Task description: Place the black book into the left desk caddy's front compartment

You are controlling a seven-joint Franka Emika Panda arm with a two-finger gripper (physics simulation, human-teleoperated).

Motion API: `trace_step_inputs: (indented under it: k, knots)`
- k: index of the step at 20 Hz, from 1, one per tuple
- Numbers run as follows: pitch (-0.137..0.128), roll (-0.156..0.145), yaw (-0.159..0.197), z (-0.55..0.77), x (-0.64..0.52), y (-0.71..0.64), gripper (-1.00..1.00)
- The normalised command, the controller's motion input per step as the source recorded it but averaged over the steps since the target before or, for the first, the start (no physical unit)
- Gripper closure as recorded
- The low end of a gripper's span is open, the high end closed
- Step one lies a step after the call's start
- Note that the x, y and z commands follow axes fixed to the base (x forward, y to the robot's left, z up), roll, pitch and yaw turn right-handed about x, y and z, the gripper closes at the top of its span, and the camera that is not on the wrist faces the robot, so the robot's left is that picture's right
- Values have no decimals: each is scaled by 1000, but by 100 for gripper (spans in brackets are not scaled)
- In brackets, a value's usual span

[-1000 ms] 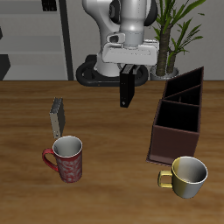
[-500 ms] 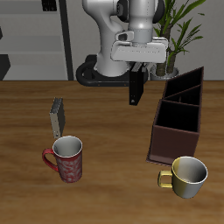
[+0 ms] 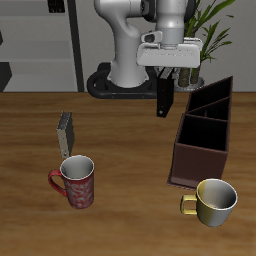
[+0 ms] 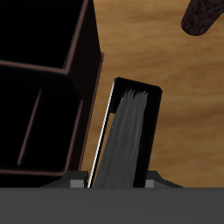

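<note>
The jaws (image 3: 164, 77) are clamped on the top edge of the black book (image 3: 163, 97), which hangs upright in the air, well clear of the counter (image 3: 120, 140). From the book, the left desk caddy (image 3: 205, 130) lies at about four o'clock, its near wall close but not under the book yet. The wrist view agrees: the book (image 4: 125, 136) sits just outside the caddy's (image 4: 85, 70) dark wall, beside it and not over any section.

What I'd worry about is the wall. To my eye the book's lower edge hangs low against the caddy's rim, so a sideways slide without enough height could knock the rim and twist the book in the grip or shove the caddy. The other risk is the wrong section: the front compartment (image 3: 198, 140) is the squarish end nearest the yellow mug (image 3: 214, 201), while the book is level with the narrower sections farther back, so a straight move across would drop it there instead.

The caddy's sections look empty, though they are dark inside. The yellow mug and the red patterned mug (image 3: 75, 181) both look empty too. A small grey book (image 3: 65, 133) stands at twelve o'clock from the red mug, well apart from all this.
</note>
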Motion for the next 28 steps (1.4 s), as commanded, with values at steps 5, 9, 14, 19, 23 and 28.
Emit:
trace_step_inputs:
  k: [5,9,14,19,23,28]
  knots:
    - [9,11,-17,-16,69,119,100]
    - [2,25,15,-5,80,208,100]
    - [8,18,-12,10,89,212,100]
    - [1,12,5,12,75,169,100]
    - [24,-3,-8,-10,148,153,100]
    - [-4,-6,4,5,87,78,100]
